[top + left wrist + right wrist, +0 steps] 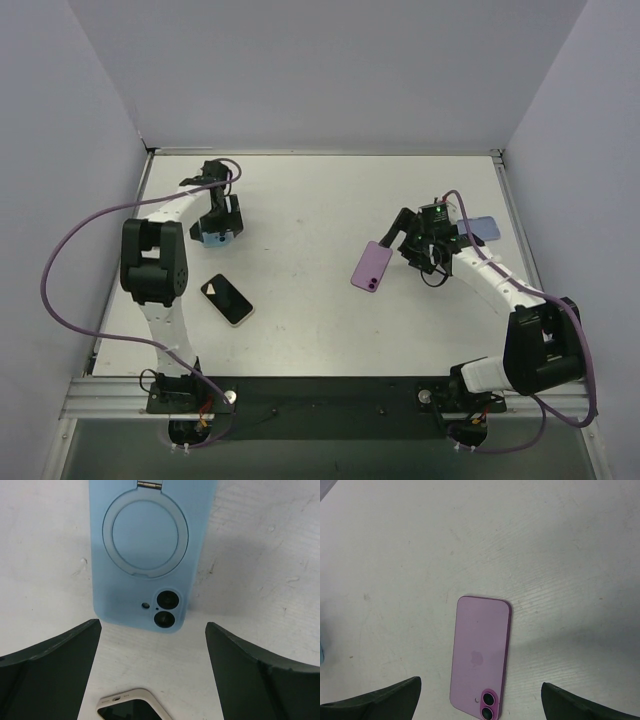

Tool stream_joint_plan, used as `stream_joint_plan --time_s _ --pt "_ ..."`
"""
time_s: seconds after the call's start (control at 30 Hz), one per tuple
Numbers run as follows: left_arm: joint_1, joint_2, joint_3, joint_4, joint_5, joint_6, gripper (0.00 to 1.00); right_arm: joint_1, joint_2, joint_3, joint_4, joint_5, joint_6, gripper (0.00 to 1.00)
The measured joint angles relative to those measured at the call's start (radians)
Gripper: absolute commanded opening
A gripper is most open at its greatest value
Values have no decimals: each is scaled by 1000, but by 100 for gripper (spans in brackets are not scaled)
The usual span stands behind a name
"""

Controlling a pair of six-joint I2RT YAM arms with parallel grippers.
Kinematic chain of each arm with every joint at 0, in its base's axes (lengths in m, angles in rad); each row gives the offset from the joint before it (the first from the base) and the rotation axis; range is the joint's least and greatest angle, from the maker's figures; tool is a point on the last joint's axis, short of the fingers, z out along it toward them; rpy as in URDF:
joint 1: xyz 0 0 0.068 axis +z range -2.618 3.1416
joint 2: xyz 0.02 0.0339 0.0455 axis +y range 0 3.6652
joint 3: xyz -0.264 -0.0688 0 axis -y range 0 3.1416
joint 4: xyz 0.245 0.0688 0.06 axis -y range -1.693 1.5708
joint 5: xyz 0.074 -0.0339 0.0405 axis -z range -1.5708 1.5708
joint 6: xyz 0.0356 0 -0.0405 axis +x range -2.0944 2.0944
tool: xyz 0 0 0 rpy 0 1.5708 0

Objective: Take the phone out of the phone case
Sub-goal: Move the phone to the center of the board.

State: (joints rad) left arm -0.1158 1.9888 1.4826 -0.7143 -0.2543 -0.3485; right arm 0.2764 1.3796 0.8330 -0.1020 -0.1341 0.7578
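While blue phone case (150, 545) lies back-up, left gripper (152, 625) hangs above it, jaws wide, gripping nothing. Case's long axis runs away from gripper, camera end nearest. Near case: white phone (227, 299), screen up. Well apart: right gripper (480, 682), wide, empty.

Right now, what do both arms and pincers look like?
The left arm and right arm have white links with black joint housings, and a purple cable loops along each. A small green light glows near the right wrist. The left pincer and right pincer have dark, wedge-shaped fingers.
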Motion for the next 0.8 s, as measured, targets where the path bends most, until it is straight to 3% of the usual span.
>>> stream_joint_plan --time_s 0.67,0.8 --pt "95 122 97 -10 138 48 97 3 -12 0 -44 -13 -8 100" --pt "99 142 125 -14 146 64 75 8 -12 0 -55 -14 -14 100"
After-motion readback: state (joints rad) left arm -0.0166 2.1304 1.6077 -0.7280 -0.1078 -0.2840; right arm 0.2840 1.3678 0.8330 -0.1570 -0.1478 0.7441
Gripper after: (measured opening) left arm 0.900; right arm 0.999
